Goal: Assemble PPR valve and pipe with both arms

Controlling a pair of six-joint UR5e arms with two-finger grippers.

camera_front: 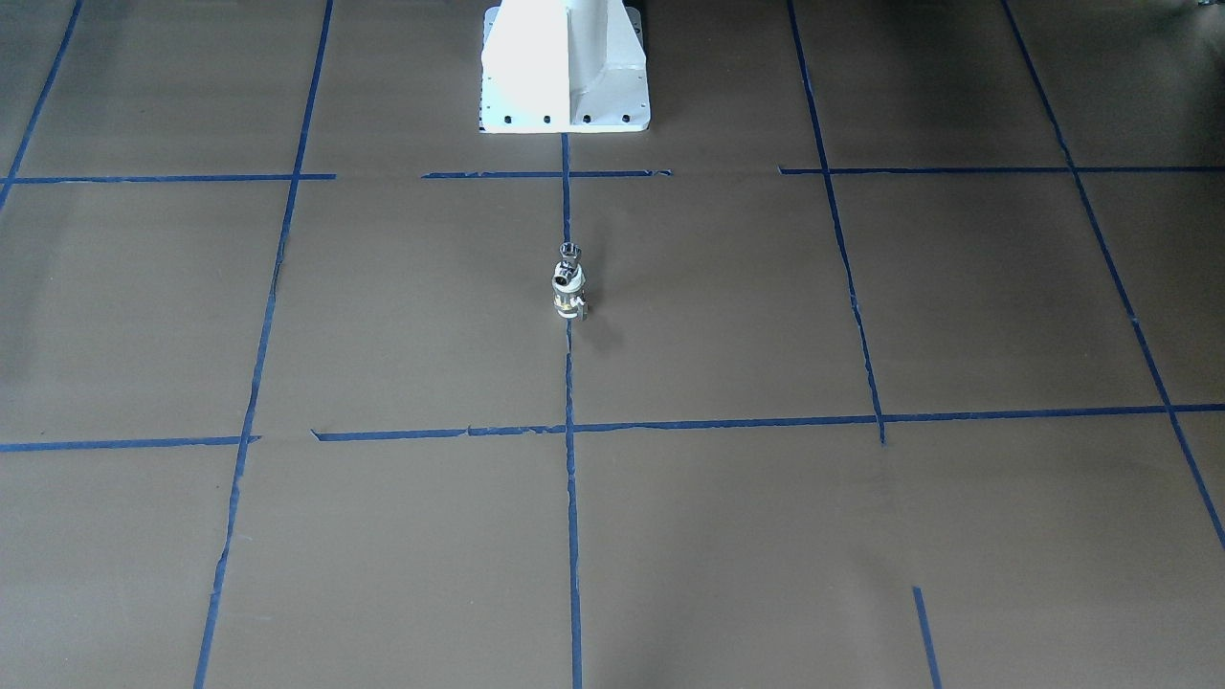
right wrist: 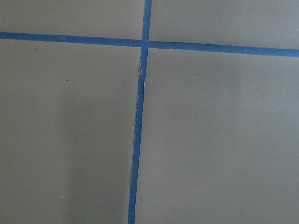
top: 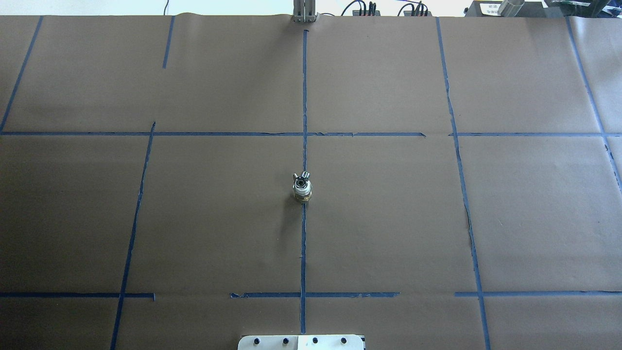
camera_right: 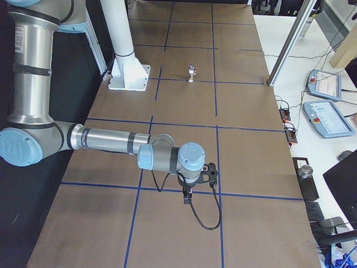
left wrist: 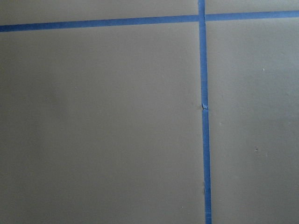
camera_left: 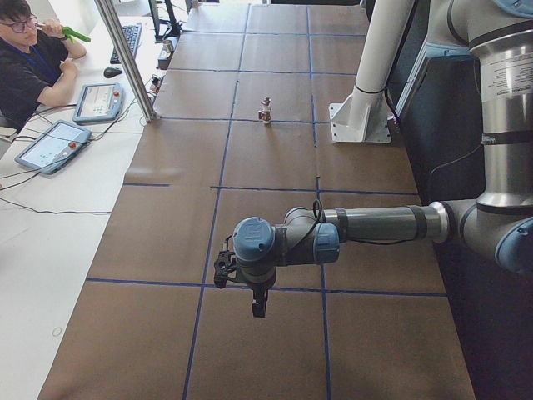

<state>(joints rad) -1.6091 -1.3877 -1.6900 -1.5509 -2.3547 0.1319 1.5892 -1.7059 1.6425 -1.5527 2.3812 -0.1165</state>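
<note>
The PPR valve (camera_front: 567, 290) stands upright on the blue centre tape line in the middle of the table, with white ends and a metal middle. The chrome pipe (camera_front: 570, 253) sits on its top, touching it. The stack also shows in the overhead view (top: 302, 187) and, small, in both side views (camera_left: 266, 111) (camera_right: 191, 73). Both arms are far from it at the table's ends. The left gripper (camera_left: 260, 305) and the right gripper (camera_right: 187, 196) point down over bare paper. I cannot tell whether they are open or shut. Both wrist views show only paper and tape.
The table is covered in brown paper (top: 388, 218) with blue tape lines. The robot's white pedestal (camera_front: 565, 67) stands at the near edge. A metal post (camera_left: 125, 58), an operator (camera_left: 25, 58) and teach pendants (camera_left: 50, 143) (camera_right: 326, 86) are beyond the far edge.
</note>
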